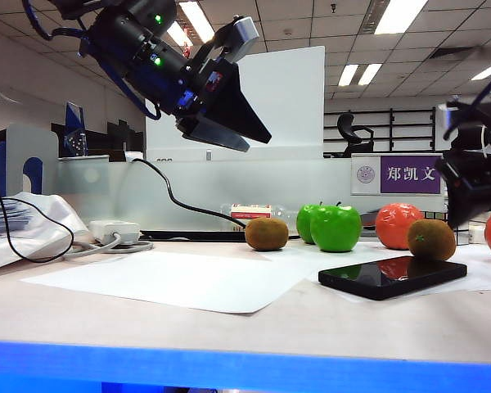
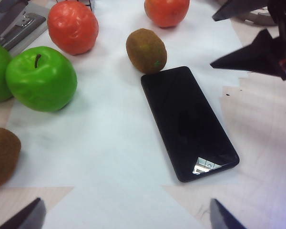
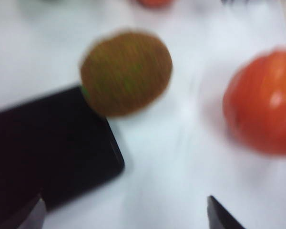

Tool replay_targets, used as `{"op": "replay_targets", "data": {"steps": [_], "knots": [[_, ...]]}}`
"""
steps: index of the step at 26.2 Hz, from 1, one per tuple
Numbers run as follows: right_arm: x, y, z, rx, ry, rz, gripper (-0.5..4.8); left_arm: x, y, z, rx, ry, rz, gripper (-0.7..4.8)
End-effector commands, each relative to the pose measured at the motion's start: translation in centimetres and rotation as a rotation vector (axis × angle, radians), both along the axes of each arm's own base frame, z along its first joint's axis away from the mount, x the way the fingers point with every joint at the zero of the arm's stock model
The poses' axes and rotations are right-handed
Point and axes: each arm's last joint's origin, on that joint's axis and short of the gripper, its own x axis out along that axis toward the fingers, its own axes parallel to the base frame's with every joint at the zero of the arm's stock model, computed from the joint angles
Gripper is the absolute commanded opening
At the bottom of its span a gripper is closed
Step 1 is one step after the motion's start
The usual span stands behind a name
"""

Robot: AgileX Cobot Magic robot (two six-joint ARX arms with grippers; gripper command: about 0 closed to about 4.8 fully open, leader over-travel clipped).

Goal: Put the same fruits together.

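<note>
Ideally, the right gripper [image 3: 124,212] — jaws open — centres over the near kiwi [image 3: 126,73] beside the phone [image 3: 47,148]; left gripper [image 2: 124,214] hangs open.

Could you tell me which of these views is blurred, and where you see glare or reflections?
Right wrist view: motion-blurred, kiwi and orange-red fruit smeared. Left wrist view: sharp, the phone mirrors a ceiling light. Exterior view: sharp, highlights on the green apple; left gripper raised, right gripper dark at the edge.

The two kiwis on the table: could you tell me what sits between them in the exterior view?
Between the left kiwi and the right kiwi stand the two green apples and one orange-red fruit, as the exterior view shows.
</note>
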Motion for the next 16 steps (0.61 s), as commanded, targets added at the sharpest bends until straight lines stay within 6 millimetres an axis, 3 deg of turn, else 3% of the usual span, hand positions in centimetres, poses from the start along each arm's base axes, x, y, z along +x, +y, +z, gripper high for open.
{"op": "replay_targets", "data": {"steps": [1,9,16], "knots": [[0.7,0.2,1.1,0.03,-0.089,0.022,4.79,0.0,0.0,0.2,-0.008,-0.008,-0.002,4.79],[2.1,0.5,0.7,0.05,-0.129,0.044,4.79,0.0,0.0,0.2,-0.008,-0.009,-0.002,4.79],[5.2,0.9,0.1,0.039,-0.103,0.072,4.79,0.0,0.0,0.2,-0.007,-0.008,-0.002,4.79]]}}
